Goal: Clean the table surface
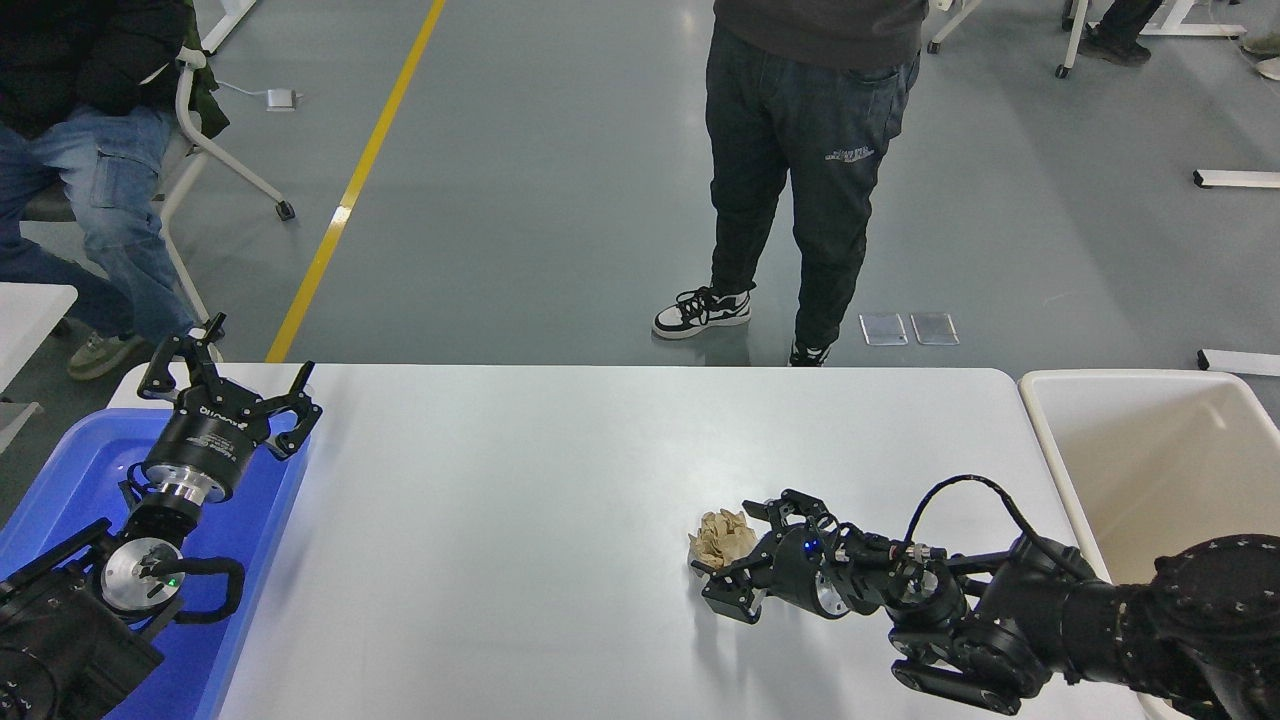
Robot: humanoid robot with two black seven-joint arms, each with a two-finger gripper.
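Note:
The white table surface (520, 520) fills the lower middle of the head view. A crumpled tan paper ball (722, 535) lies on it right of centre. My right gripper (742, 555) is open, low over the table, its fingers set around the right side of the ball, one finger behind it and one in front. I cannot tell whether they touch it. My left gripper (228, 390) is open and parked at the lower left, above the blue tub.
A blue plastic tub (60, 500) stands at the table's left end and a cream-white tub (1150, 450) at its right end. A person (810, 150) stands at the far side. Another person (90, 150) sits at the far left.

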